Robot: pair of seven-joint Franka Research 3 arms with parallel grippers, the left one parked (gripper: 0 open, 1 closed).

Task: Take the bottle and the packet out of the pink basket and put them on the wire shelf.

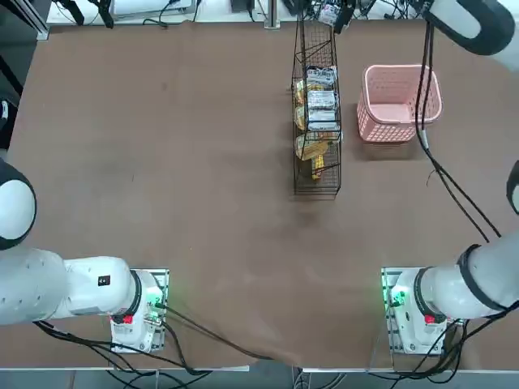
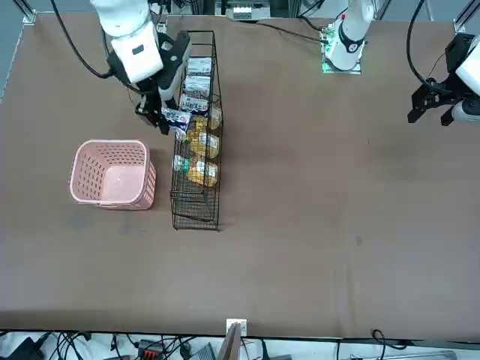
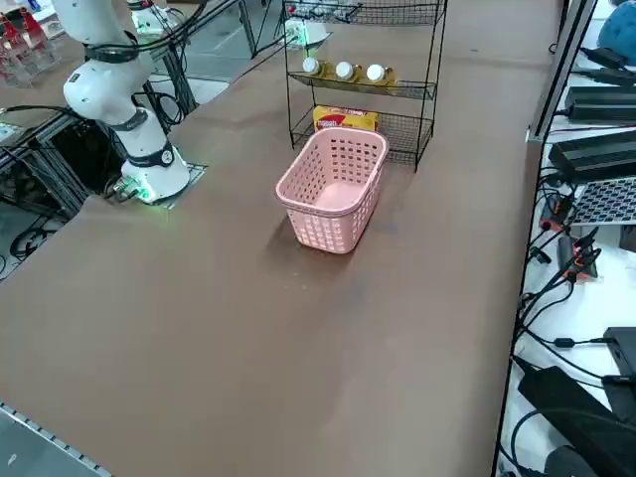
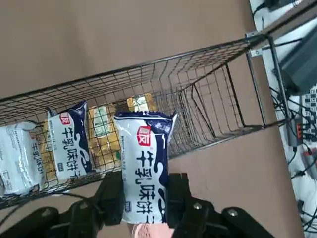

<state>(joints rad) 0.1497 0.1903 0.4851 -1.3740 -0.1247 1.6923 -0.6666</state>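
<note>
Packet [image 4: 145,166] is pinched between the claw's [image 4: 145,202] fingers, upright, with the rack [image 4: 220,99] just beyond it. Looks light and crinkly, prob brittle biscuit inside, so I'd go gentle, flat faces near one end. Basket [image 2: 112,174] sits off to the claw's side.

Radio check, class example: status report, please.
Right gripper shut on packet, beside wire shelf. Bottles shelved. Pink basket empty.

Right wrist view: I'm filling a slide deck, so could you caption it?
The right pincer grips a white-and-blue packet beside the stocked wire shelf.
</note>
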